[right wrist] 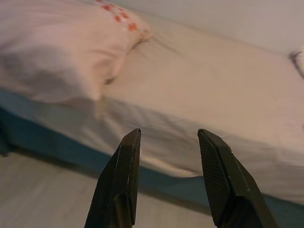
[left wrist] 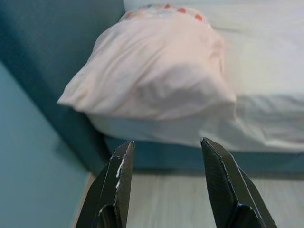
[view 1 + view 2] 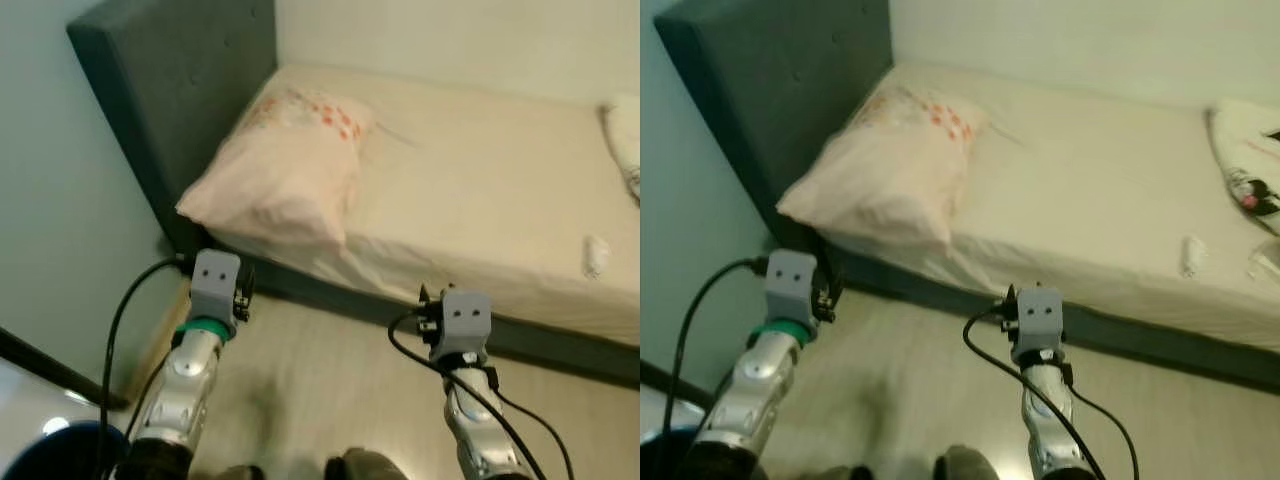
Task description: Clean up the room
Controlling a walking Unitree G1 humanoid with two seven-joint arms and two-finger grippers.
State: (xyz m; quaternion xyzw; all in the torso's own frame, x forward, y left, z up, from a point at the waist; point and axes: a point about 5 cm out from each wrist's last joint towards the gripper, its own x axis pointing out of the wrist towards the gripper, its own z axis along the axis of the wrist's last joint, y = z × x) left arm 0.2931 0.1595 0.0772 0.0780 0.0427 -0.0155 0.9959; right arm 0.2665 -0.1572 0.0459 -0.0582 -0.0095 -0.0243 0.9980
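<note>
A cream-sheeted bed (image 3: 480, 180) lies before me. On it, a pink pillow (image 3: 285, 165) with red flowers rests by the headboard. A small white object (image 3: 1191, 255) lies near the bed's front edge on the right, and a white patterned cloth (image 3: 1245, 150) is at the far right. My left arm (image 3: 215, 285) is raised over the floor below the pillow; my left gripper (image 2: 166, 147) is open and empty, facing the pillow. My right arm (image 3: 460, 320) is raised before the bed's side, and my right gripper (image 1: 168, 137) is open and empty, facing the sheet.
A dark padded headboard (image 3: 170, 90) stands at the left against a pale teal wall (image 3: 50, 200). The bed's dark base (image 3: 560, 350) runs along the light wooden floor (image 3: 320, 360). A blue round object (image 3: 60, 440) sits at the bottom left corner.
</note>
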